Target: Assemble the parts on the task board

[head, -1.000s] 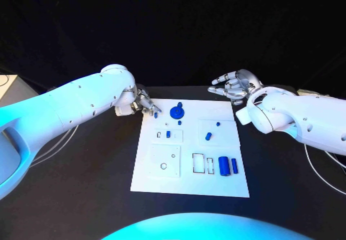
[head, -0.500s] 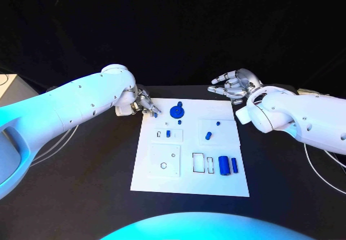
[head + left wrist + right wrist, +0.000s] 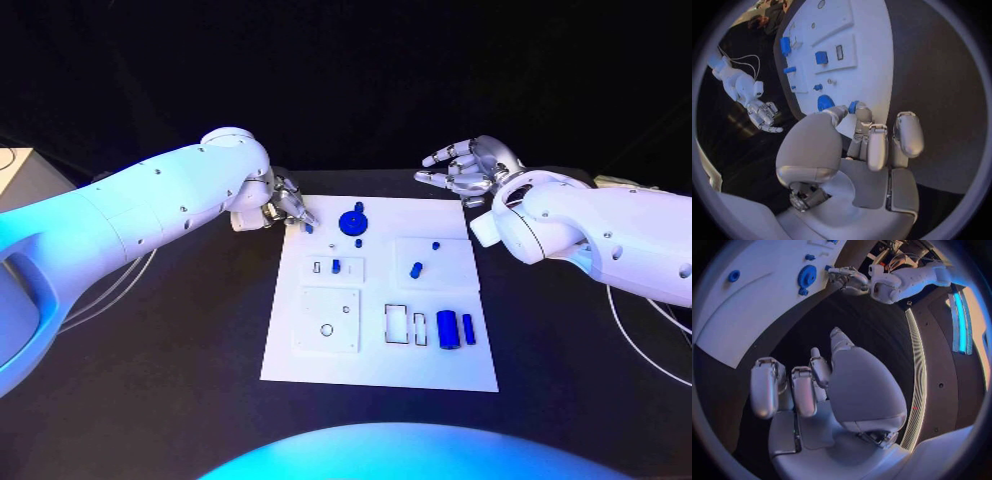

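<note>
White rectangular task board (image 3: 378, 362) lies flat in the middle of the black table (image 3: 159, 370), long side running near to far, so that both arms can reach it from either flank. Its raised panels carry recesses and slots; the nearest left panel (image 3: 329, 320) shows an oval hole with nothing standing in it. White left arm (image 3: 130, 215) crosses from the left to the board's far-left corner, where the silver left hand (image 3: 284, 210) pinches a small blue peg (image 3: 853, 106) between thumb and a finger, the other fingers extended alongside; the peg is held just above the board's far-left edge, probably poised for seating in a socket there. Silver right hand (image 3: 464, 170) hovers off the far-right corner, well apart from the board, fingers spread and holding nothing, evidently parked out of the way. Blue round knob-like disc (image 3: 355, 224) stands on the far middle of the board, near the left hand and the closest obstacle to its path. Two blue cylinders (image 3: 449, 330) lie on their sides at the near right; a small blue piece (image 3: 415, 270) rests on the right-middle panel, another (image 3: 336, 266) on the left-middle panel. None of these lies between peg and corner.
</note>
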